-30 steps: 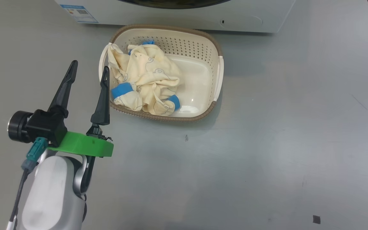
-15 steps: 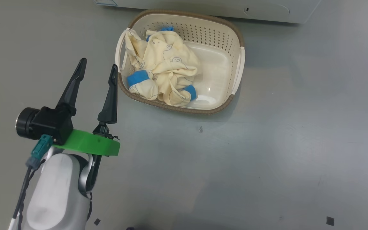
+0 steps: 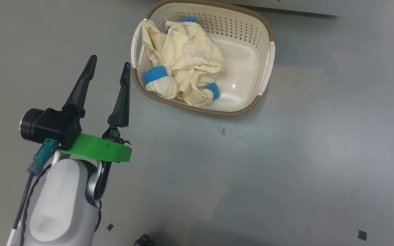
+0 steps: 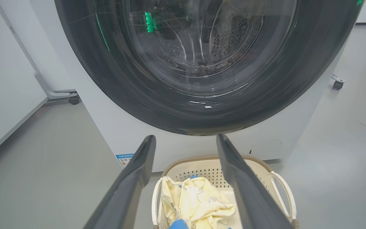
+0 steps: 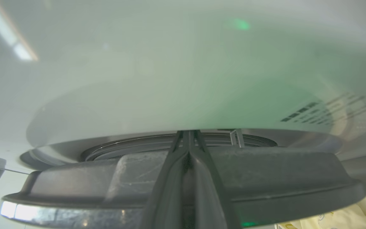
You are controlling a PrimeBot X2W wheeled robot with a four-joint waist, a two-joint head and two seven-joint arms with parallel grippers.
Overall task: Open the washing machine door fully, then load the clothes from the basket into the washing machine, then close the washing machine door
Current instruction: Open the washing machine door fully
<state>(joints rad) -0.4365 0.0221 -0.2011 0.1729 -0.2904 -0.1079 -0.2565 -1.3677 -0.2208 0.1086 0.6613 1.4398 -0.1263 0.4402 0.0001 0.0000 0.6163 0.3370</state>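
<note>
Basically door-opening stage, nothing loaded yet. The washing machine door (image 4: 100, 82) is slightly ajar, with the drum visible through the glass from the left wrist. On the other arm, the right gripper (image 5: 188, 135) has both fingers pressed together with nothing between them. Its tips lie over the dark door rim and reach the gap at the white front. My guess: closed fingers make a thin wedge to get behind the rim and pull. Actual contact is hard to tell, the view is blurry. Meanwhile the left gripper (image 3: 110, 61) is spread wide and empty, hanging above the floor just beside the basket (image 3: 204, 110) on its left-handle side. It points toward the machine, likely parked ready to pick once the door is out of the way. That basket sits on the floor right in front of the machine base, below the door, so the carry is short. All the clothes (image 3: 183, 65) are in the basket, bunched in its left half with one edge up against the left handle; the right half is bare.
</note>
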